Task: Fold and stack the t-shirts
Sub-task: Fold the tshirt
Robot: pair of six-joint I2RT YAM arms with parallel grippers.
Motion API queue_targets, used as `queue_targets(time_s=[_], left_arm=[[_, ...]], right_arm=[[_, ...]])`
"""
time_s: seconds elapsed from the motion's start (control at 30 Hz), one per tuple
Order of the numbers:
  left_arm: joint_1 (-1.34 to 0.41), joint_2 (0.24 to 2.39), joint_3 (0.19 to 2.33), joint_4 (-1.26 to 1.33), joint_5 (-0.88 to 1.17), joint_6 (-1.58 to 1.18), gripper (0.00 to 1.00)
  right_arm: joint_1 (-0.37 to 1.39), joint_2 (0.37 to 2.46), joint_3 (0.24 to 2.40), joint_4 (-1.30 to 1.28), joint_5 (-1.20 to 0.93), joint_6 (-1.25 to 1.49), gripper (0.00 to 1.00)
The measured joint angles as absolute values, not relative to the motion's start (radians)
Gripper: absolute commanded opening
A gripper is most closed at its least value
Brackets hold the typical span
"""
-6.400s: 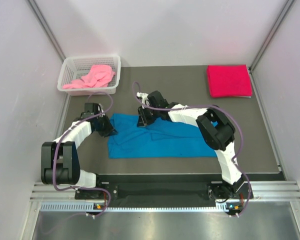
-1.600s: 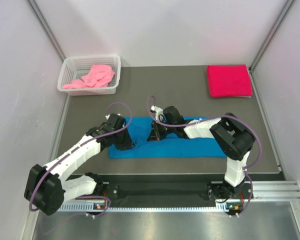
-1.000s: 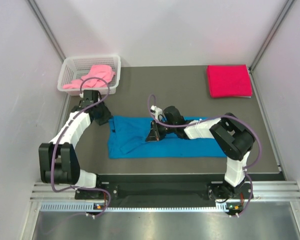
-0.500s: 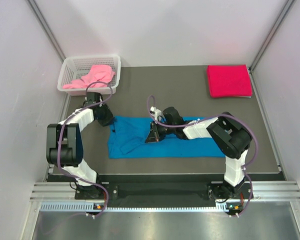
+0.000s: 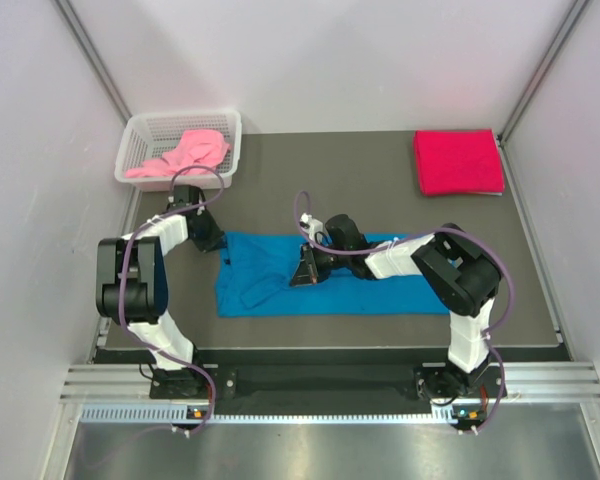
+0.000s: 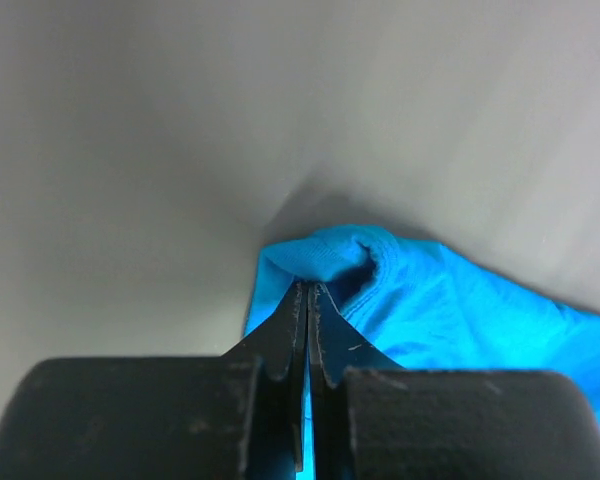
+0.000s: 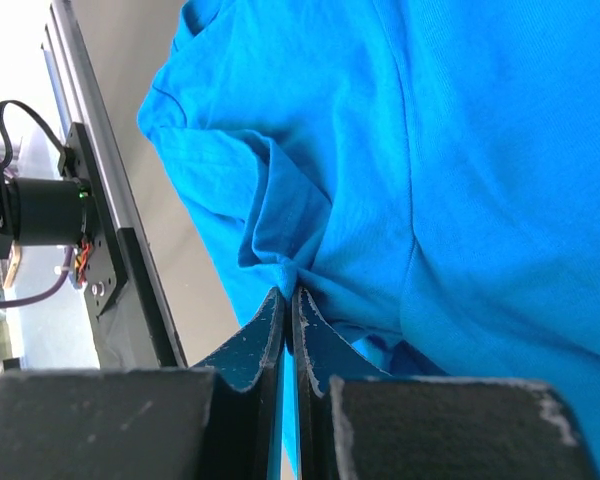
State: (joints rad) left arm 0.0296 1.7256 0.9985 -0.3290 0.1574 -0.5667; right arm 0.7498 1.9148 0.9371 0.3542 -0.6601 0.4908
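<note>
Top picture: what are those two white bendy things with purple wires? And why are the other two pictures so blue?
They are two robot arms, bolted at the near edge of a table. The top picture comes from a camera above them. The other two come from a small camera on each wrist, looking along its pincer. The left pincer pinches a corner of the blue t-shirt, the right pincer a fold near its middle, hence all that blue. A folded red t-shirt lies far right; a crumpled pink t-shirt sits in a white basket far left.
</note>
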Motion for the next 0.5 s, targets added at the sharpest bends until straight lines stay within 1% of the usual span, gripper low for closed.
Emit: queue_targets(time_s=[0.2, 0.27, 0.3, 0.4, 0.47, 0.5], left_arm=[[0.03, 1.726, 1.002, -0.342, 0.168, -0.581, 0.0], [0.03, 1.725, 1.015, -0.369, 0.163, -0.582, 0.12], [0.031, 1.723, 1.021, -0.38, 0.159, -0.582, 0.21], [0.046, 1.705, 1.044, -0.42, 0.142, -0.595, 0.29], [0.063, 1.685, 1.058, -0.432, 0.137, -0.601, 0.31], [0.069, 1.674, 1.062, -0.432, 0.142, -0.604, 0.34]], right_arm=[[0.75, 1.915, 0.937, 0.355, -0.66, 0.493, 0.0], [0.75, 1.915, 0.937, 0.355, -0.66, 0.495, 0.0], [0.75, 1.915, 0.937, 0.355, -0.66, 0.495, 0.0], [0.75, 1.915, 0.938, 0.355, -0.66, 0.499, 0.0], [0.75, 1.915, 0.939, 0.355, -0.66, 0.499, 0.0], [0.75, 1.915, 0.939, 0.354, -0.66, 0.499, 0.0]])
